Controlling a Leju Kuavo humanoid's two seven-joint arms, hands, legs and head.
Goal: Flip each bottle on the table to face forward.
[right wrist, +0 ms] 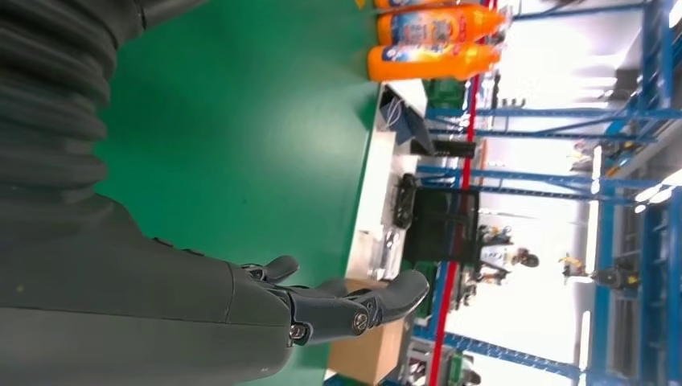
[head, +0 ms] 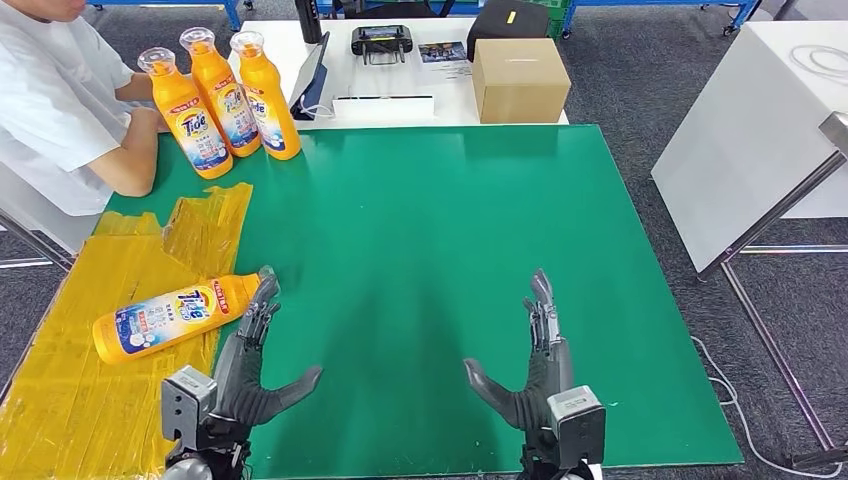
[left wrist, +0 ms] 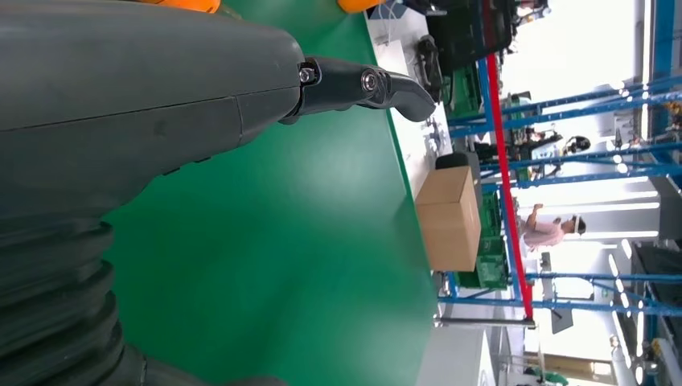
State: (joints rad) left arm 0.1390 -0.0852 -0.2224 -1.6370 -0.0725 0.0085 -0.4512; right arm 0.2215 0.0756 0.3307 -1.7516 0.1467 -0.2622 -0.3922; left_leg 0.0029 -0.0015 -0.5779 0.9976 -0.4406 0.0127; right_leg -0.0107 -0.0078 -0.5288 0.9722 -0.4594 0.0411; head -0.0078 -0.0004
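Observation:
An orange Tide bottle (head: 172, 316) lies on its side at the near left, label up, cap toward my left hand (head: 250, 357). That hand is open, fingers stretched forward, their tips beside the bottle's cap end. Three more orange Tide bottles (head: 222, 102) stand upright at the far left corner of the green table (head: 420, 250), labels facing me; all three of them (right wrist: 430, 44) appear in the right wrist view. My right hand (head: 535, 365) rests open above the near right part of the mat, holding nothing.
A yellow plastic sheet (head: 90, 330) covers the table's left side under the lying bottle. A person in a white shirt (head: 60, 110) sits at the far left by the standing bottles. A cardboard box (head: 518, 80) and devices sit on the white table behind.

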